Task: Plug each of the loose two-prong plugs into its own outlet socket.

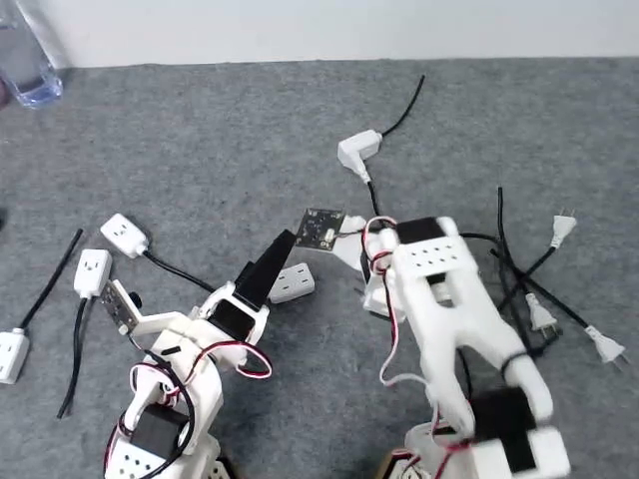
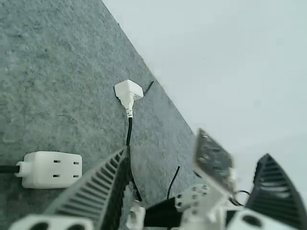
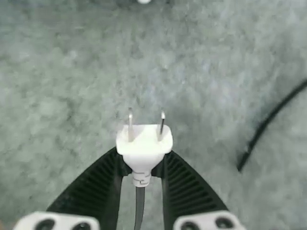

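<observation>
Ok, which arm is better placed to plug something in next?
Right. The right tool grips a white plug, prongs pointing outward; the left tool is open and empty beside a socket.

The left gripper [image 1: 277, 257] is hovering just beside a white outlet socket [image 1: 293, 282] on the grey table [image 1: 220, 130]; three other sockets [image 1: 125, 235] are lying at the left side; a corded socket [image 1: 359, 150] is resting farther back; loose plugs [image 1: 564, 228] are lying among black cords [image 1: 519, 269] near the right arm [image 1: 449, 299].
</observation>
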`<state>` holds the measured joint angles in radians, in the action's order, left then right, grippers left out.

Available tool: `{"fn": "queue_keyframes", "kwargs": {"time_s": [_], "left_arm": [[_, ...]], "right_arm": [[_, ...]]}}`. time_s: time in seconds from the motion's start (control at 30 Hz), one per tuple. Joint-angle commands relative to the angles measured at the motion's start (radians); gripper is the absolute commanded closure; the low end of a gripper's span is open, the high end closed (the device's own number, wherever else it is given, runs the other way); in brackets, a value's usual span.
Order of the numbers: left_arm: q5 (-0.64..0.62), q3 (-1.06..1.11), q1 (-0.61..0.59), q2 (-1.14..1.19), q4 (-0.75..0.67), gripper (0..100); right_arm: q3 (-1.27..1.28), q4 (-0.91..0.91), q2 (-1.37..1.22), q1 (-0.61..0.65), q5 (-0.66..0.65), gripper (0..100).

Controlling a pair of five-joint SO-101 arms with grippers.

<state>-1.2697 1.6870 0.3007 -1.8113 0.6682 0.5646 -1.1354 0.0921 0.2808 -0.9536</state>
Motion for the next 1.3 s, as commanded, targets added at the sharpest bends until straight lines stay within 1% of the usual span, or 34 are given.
{"fn": "queue_keyframes", "kwargs": {"time_s": [0.0, 0.1, 0.2, 0.3, 0.4, 0.5, 0.53, 0.6, 0.77, 0.83, 0.93, 1.03, 1.27], "left_arm": [[0.015, -0.004, 0.005, -0.006, 0.055, 62], [0.069, -0.004, 0.005, -0.006, 0.104, 62], [0.083, -0.004, 0.002, -0.006, 0.129, 62], [0.089, -0.004, -0.005, -0.006, 0.173, 62], [0.130, -0.004, -0.005, -0.008, 0.229, 62], [0.127, -0.004, -0.005, -0.008, 0.235, 62], [0.127, -0.004, -0.005, -0.008, 0.233, 62], [0.127, -0.004, -0.005, -0.008, 0.233, 62], [0.127, -0.004, -0.005, -0.009, 0.224, 62], [0.127, -0.004, -0.005, -0.009, 0.216, 62], [0.127, -0.004, -0.005, -0.009, 0.204, 62], [0.129, -0.004, -0.005, -0.009, 0.204, 62], [0.132, -0.004, -0.005, -0.009, 0.193, 62]], "right_arm": [[-0.005, 0.108, -0.094, -0.004, -0.005, 99.1], [-0.005, 0.170, -0.165, -0.005, -0.002, 99.1], [-0.005, 0.209, -0.203, -0.007, 0.054, 99.1], [-0.005, 0.213, -0.213, -0.007, 0.083, 99.1], [-0.003, 0.211, -0.219, -0.007, 0.114, 98.9], [-0.003, 0.211, -0.214, -0.007, 0.149, 98.3], [-0.003, 0.209, -0.214, -0.007, 0.150, 96.8], [-0.006, 0.193, -0.211, -0.007, 0.150, 90.5], [-0.021, 0.124, -0.148, -0.005, 0.147, 70.3], [-0.020, 0.090, -0.093, -0.004, 0.147, 66.6], [-0.018, 0.065, -0.025, -0.001, 0.153, 67.0], [-0.018, 0.070, -0.013, -0.005, 0.153, 69.4], [-0.023, 0.151, -0.134, 0.001, 0.153, 73.1]]}}
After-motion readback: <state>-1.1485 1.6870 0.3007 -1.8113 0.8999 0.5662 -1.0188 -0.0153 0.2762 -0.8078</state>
